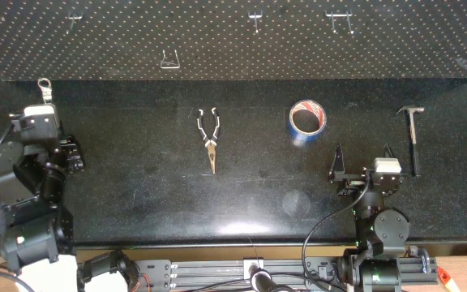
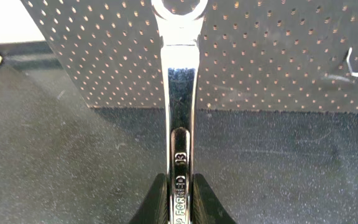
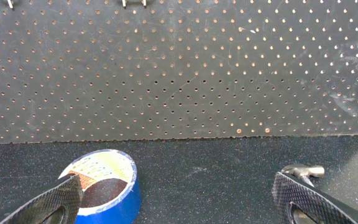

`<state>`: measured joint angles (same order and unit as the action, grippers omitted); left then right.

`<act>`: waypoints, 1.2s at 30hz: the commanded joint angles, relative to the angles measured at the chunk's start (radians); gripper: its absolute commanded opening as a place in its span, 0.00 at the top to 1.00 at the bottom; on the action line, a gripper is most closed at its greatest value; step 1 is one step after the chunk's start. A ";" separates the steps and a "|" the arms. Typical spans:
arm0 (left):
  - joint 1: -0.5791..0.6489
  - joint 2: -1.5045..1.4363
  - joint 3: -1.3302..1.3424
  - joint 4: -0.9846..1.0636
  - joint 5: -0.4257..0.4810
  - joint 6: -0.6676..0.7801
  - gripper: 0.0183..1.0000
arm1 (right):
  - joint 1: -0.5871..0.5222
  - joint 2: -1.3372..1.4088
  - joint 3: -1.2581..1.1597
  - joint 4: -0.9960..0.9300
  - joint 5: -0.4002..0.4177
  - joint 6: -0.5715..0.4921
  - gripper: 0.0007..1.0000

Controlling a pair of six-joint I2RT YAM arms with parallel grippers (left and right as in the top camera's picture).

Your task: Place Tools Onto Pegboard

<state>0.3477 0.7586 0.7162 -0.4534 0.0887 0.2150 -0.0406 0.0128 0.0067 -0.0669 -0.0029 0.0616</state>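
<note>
one tool in hand, nothing hung yet
nearest, the left gripper (image 2: 180, 190) is clamped on the shank of a wrench (image 2: 180, 93), whose ring end points at the pegboard (image 1: 233, 40), close to its lower edge. the right gripper (image 3: 182, 199) is spread wide and empty, back from the pegboard's foot. nearer that foot, the pliers (image 1: 210, 138), tape roll (image 1: 306, 120) and hammer (image 1: 413, 138) lie on the table, off the board. on the pegboard itself the hooks (image 1: 169, 60) look bare, so i judge all the hanging is yet to do.
</note>
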 commanded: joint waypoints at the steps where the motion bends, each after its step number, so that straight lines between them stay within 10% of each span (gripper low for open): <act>1: -0.003 0.014 -0.013 0.056 0.019 0.014 0.99 | -0.005 -0.011 -0.003 -0.005 -0.006 -0.014 0.00; 7: -0.003 0.072 -0.013 0.138 0.160 0.014 0.99 | -0.005 -0.011 -0.003 -0.005 -0.006 -0.014 0.00; 36: -0.001 0.294 -0.013 0.412 0.159 0.014 0.99 | -0.005 -0.011 -0.003 -0.005 -0.006 -0.014 0.00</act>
<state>0.3477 1.0420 0.6960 -0.0689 0.2298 0.2153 -0.0406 0.0128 0.0067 -0.0669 -0.0029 0.0616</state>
